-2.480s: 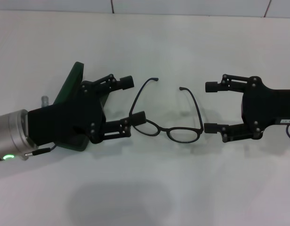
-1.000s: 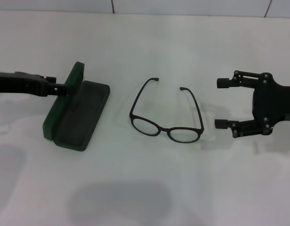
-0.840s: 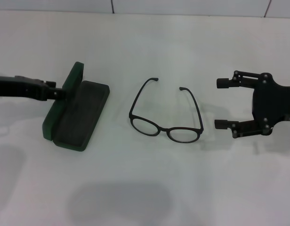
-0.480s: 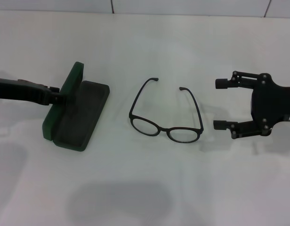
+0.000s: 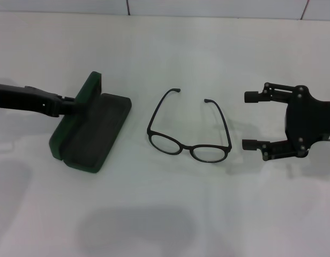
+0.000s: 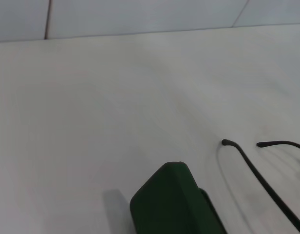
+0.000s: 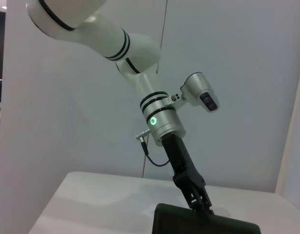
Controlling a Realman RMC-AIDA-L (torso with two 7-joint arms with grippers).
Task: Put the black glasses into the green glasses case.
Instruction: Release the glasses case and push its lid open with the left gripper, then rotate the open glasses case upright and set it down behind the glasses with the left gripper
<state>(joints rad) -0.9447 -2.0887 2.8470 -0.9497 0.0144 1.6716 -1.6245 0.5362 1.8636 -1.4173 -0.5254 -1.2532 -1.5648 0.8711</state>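
Observation:
The green glasses case (image 5: 92, 136) lies open at the left of the white table, its lid (image 5: 83, 101) standing up. My left gripper (image 5: 68, 105) reaches in from the left, seen edge-on, and is closing on the lid. The right wrist view shows it (image 7: 201, 204) closing on the case's lid from above. The black glasses (image 5: 186, 149) lie unfolded in the middle, temple arms pointing away from me. My right gripper (image 5: 249, 120) is open and empty, just right of the glasses. The left wrist view shows a lid corner (image 6: 174, 202) and a temple arm (image 6: 252, 165).
The white table (image 5: 165, 214) bears only the case and the glasses. A tiled wall edge (image 5: 208, 8) runs along the back.
The left gripper has drawn back from the glasses to the case's lid. Over the last half second the case has shifted a little to the right. The right gripper has barely moved.

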